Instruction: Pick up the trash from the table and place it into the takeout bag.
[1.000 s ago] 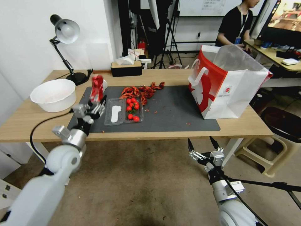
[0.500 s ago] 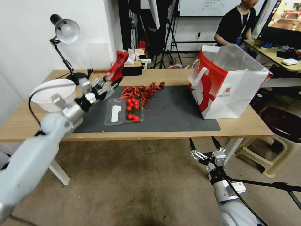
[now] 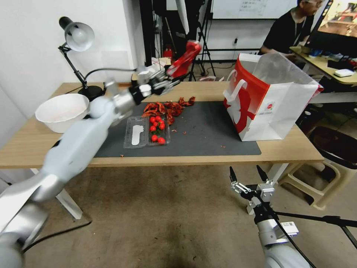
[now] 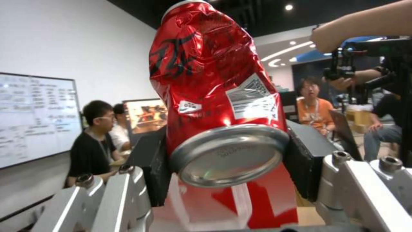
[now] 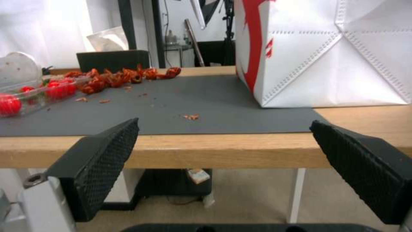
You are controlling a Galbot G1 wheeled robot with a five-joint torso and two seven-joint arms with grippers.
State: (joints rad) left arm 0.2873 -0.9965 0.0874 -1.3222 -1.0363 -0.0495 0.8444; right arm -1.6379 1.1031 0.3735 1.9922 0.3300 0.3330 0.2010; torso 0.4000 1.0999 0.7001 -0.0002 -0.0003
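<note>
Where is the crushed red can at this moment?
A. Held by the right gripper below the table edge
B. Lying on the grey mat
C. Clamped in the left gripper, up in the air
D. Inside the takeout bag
C: the left gripper is shut on the can, raised above the table, short of the bag.

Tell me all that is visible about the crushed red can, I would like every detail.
The crushed red can looks like thin dented metal, shiny red with dark lettering, a white barcode label and a silver round end facing the left wrist camera. It is tilted, held in the air above the table, between the black pads of the left hand, short of the takeout bag. Nothing else touches it.
</note>
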